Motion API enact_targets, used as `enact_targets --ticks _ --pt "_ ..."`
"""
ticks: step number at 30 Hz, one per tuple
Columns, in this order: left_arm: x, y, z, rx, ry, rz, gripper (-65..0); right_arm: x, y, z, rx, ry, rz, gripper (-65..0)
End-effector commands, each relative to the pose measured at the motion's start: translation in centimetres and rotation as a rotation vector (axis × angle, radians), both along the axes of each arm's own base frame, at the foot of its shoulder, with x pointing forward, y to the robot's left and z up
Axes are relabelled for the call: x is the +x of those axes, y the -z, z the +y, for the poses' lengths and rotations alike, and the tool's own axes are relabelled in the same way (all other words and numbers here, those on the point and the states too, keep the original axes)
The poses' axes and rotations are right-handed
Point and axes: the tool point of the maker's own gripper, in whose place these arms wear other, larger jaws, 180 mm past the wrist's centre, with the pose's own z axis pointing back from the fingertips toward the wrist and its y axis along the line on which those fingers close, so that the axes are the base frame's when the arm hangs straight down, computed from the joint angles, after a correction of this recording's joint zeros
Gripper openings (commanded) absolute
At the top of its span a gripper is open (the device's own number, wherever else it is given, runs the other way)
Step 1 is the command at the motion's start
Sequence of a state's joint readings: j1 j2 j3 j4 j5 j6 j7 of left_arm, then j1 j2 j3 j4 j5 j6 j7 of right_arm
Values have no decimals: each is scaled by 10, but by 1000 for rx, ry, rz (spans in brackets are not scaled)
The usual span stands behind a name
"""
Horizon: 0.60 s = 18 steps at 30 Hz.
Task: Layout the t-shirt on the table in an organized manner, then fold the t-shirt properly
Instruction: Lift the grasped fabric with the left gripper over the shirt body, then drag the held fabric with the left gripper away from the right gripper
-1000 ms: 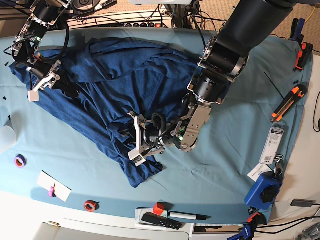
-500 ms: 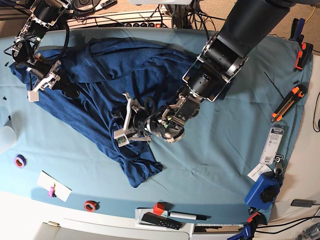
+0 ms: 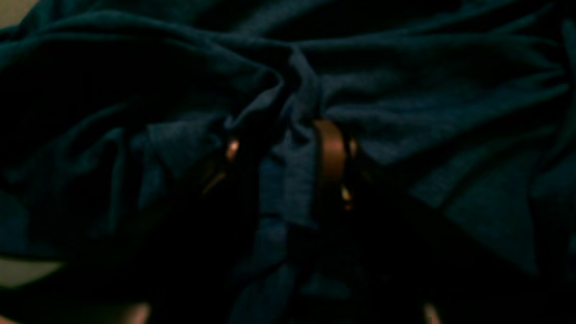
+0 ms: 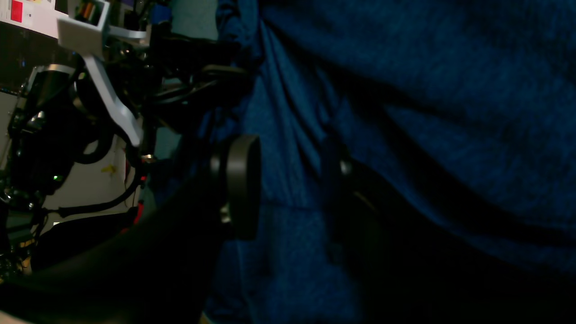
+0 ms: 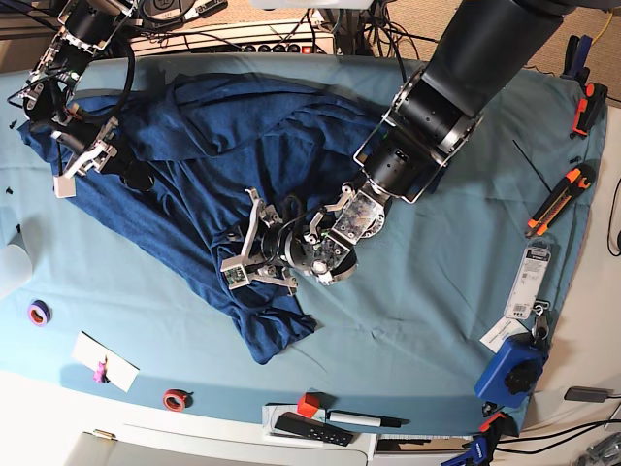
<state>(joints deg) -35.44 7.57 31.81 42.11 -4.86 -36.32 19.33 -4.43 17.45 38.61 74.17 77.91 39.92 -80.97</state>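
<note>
The dark navy t-shirt lies crumpled over the upper left and middle of the teal-covered table, with a tail hanging toward the front edge. My left gripper comes in from the upper right and lies low on the shirt's lower middle. In the left wrist view, the left gripper is part open around a bunched fold of the t-shirt. My right gripper is at the shirt's far left edge. In its wrist view, the right gripper is part open over the t-shirt.
An orange utility knife, a tag and a blue device lie along the right side. Two tape rolls, a white card, a red cube and a remote sit near the front edge.
My left gripper has moved left and slightly up across the table. The right arm has stayed where it was.
</note>
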Motion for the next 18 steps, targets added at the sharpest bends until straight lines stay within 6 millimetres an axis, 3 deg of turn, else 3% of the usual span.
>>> enact_targets --ticks 1,7,10,11,18 --pt "9 -25 -16 -43 19 -50 -430 9 -17 -8 -10 13 -57 -424" --pt "3 -26 -18 -48 59 -40 -452 10 -17 -8 -10 13 -59 -424" --pt "2 -29 -19 -52 78 -41 -622 10 -17 -8 -10 13 -59 -424" --pt "4 -31 -19 -53 78 -48 -650 10 -17 -8 -10 13 -59 -424" --pt "34 -75 -22 -88 62 -83 -650 10 -17 -8 -11 13 -58 -424"
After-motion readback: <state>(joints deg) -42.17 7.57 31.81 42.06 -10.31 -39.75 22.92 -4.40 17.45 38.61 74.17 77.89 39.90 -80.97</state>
